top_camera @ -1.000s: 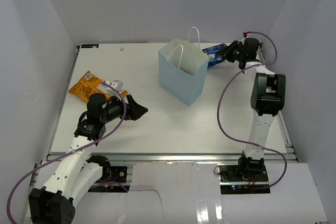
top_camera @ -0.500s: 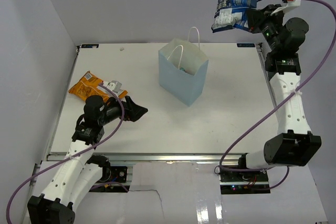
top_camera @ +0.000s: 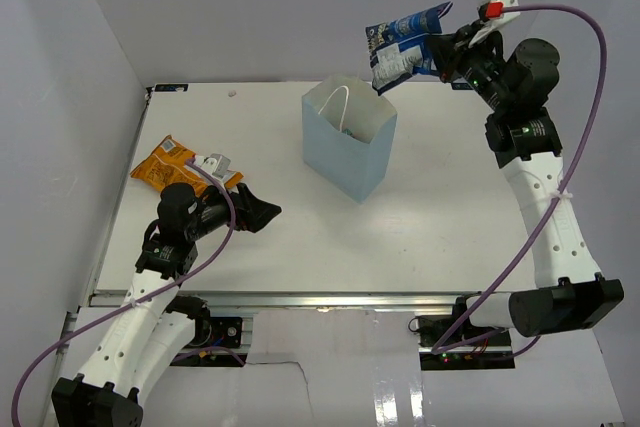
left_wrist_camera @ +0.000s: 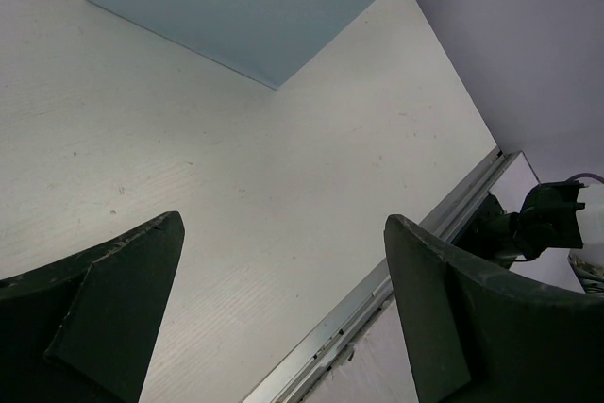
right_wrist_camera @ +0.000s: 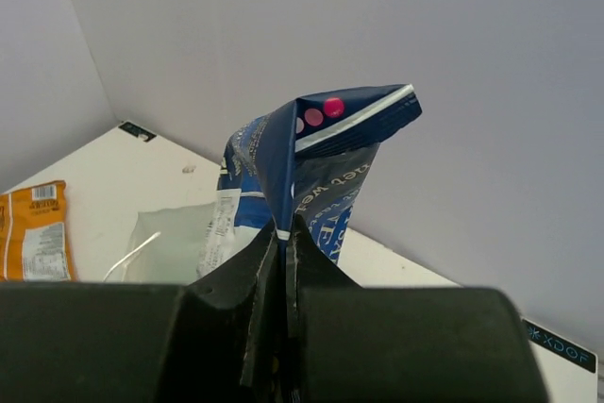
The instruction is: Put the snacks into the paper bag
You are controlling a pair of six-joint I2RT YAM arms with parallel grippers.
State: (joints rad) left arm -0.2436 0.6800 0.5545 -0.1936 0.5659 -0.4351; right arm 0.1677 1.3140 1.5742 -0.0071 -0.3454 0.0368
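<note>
The light-blue paper bag [top_camera: 348, 144] stands upright at the table's middle back; its white opening shows in the right wrist view [right_wrist_camera: 175, 243]. My right gripper [top_camera: 437, 54] is shut on a blue packet [top_camera: 400, 45] and holds it high, just above and to the right of the bag's opening; the packet fills the middle of the right wrist view [right_wrist_camera: 311, 172]. The orange chip bag [top_camera: 170, 163] lies at the left. My left gripper [top_camera: 262, 213] is open and empty, low over the table to the right of the chip bag.
White walls close in the table on three sides. The bag's side fills the top of the left wrist view [left_wrist_camera: 245, 2]. The table's front rail [left_wrist_camera: 377, 299] runs just beyond my left fingers.
My right arm has swung the blue packet up from beside the bag to just over the bag's opening. The left arm has barely moved.
</note>
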